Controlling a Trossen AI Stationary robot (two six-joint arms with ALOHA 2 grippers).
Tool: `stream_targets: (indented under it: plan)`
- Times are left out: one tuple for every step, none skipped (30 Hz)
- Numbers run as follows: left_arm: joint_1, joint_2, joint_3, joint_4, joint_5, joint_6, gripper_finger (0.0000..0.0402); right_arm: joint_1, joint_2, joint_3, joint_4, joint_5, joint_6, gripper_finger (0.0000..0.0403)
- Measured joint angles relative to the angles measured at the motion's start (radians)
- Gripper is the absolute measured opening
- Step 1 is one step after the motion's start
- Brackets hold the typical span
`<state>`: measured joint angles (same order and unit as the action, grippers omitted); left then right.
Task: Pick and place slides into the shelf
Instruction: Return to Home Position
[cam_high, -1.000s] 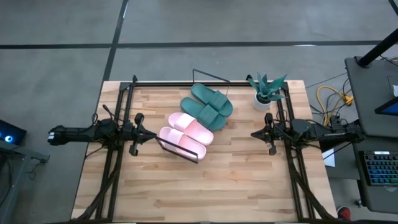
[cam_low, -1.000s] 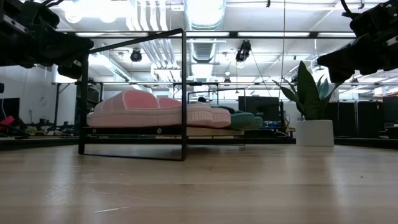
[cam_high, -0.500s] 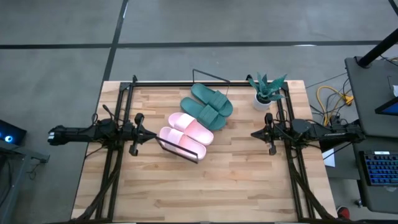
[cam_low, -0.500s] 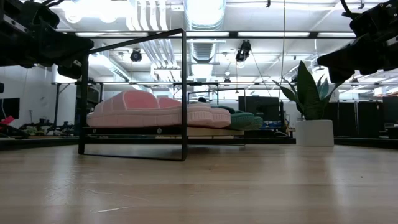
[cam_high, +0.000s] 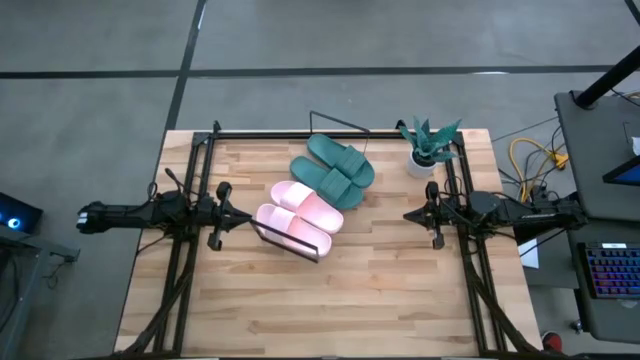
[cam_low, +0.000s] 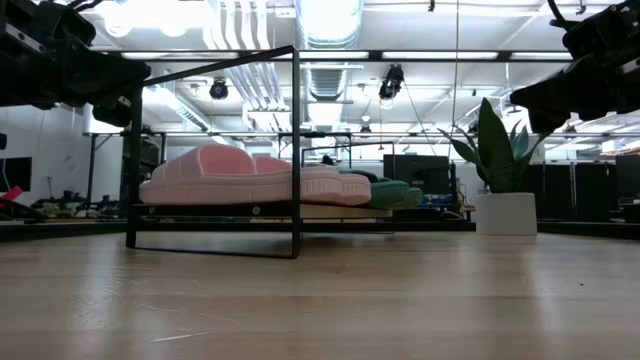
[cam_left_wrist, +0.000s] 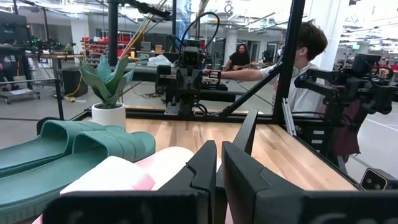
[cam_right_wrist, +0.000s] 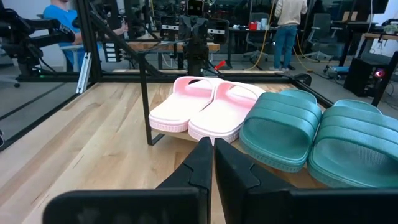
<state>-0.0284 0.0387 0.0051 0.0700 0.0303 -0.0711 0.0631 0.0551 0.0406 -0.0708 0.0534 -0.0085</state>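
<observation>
Right wrist view: the right gripper, fingers pressed together, points at the shelf, where two pale pink slides and two ribbed teal slides lie side by side. The low view hides most of the teal pair. The left gripper, also pressed together, faces the shelf's other side.

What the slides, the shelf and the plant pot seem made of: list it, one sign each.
Pink slides: moulded rubber or foam, matte, going by the thick one-piece shape.
Dark green slides: same look, ribbed straps with a slight sheen.
Shelf: thin black frame, probably metal wire; the pale board is likely wood.
Plant pot: smooth white, ceramic or plastic, cannot tell which.
</observation>
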Motion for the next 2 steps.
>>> stream_targets:
  plan:
    - [0.000, 0.001, 0.000, 0.000, 0.000, 0.000, 0.0011, 0.000, 0.000, 0.000, 0.000, 0.000, 0.000, 0.0009]
    - [0.000, 0.001, 0.000, 0.000, 0.000, 0.000, 0.0011, 0.000, 0.000, 0.000, 0.000, 0.000, 0.000, 0.0009]
